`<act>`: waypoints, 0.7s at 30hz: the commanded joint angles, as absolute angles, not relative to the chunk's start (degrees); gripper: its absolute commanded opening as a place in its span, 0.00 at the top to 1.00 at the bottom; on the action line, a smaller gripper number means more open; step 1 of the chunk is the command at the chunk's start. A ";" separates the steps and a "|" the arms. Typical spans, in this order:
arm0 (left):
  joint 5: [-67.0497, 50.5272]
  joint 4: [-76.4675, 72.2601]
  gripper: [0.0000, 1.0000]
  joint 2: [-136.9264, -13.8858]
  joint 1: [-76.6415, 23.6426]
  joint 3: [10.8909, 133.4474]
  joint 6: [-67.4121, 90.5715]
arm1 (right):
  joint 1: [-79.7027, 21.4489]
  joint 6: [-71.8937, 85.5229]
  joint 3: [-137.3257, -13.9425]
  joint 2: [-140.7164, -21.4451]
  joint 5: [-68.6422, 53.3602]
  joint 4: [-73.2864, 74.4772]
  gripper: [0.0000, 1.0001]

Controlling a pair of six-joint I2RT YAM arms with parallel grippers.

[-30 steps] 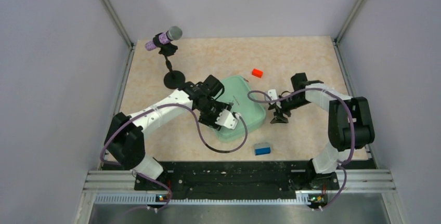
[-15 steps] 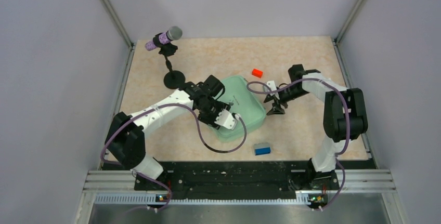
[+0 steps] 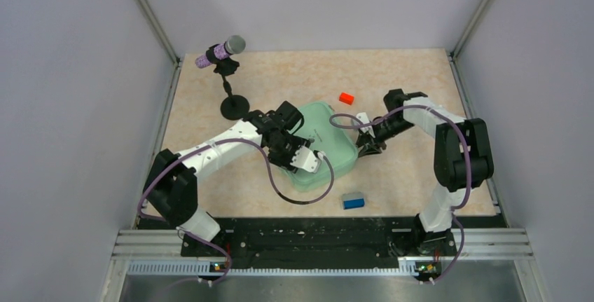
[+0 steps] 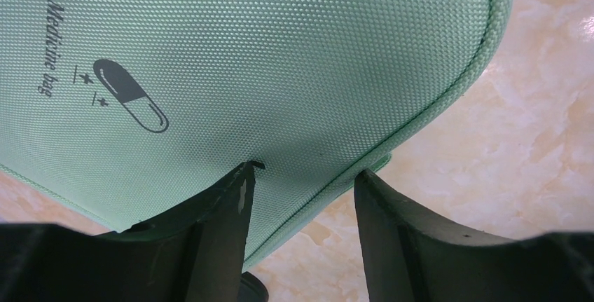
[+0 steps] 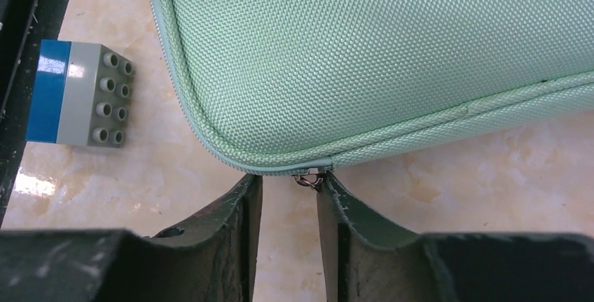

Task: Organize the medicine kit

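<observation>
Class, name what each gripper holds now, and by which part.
Nothing is gripped yet. The right gripper brackets the zipper pull of the kit, with a gap visible. The left gripper stands open across the kit's edge, one finger touching the lid.

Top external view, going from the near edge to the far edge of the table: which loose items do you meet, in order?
Blue block → kit → red block. The black stand at the far left spans too much depth to place.
</observation>
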State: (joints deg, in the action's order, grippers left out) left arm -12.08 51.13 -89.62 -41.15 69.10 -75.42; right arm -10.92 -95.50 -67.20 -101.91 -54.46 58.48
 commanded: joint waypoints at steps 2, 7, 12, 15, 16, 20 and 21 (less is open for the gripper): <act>-11.96 45.79 0.42 -91.01 -41.22 69.78 -74.33 | -11.60 -96.09 -70.50 -102.60 -59.63 62.57 0.75; -12.13 45.48 0.42 -90.40 -41.22 69.44 -73.55 | -11.38 -93.78 -70.21 -101.91 -59.39 62.47 0.86; -12.56 44.77 0.42 -89.06 -41.26 68.75 -72.06 | -11.22 -85.17 -67.63 -98.97 -58.41 56.01 1.00; -12.66 45.31 0.41 -87.28 -41.23 68.07 -71.81 | -11.25 -72.72 -62.86 -94.97 -54.34 43.52 1.00; -12.62 45.54 0.41 -86.44 -41.22 67.85 -71.87 | -11.23 -69.67 -61.48 -93.74 -52.46 40.24 1.00; -12.17 46.05 0.39 -83.44 -41.22 66.58 -72.20 | -11.87 -62.19 -58.55 -89.31 -45.09 32.58 1.00; -11.99 45.52 0.39 -82.76 -41.23 66.14 -71.84 | -12.10 -60.43 -58.62 -88.68 -43.13 31.19 1.00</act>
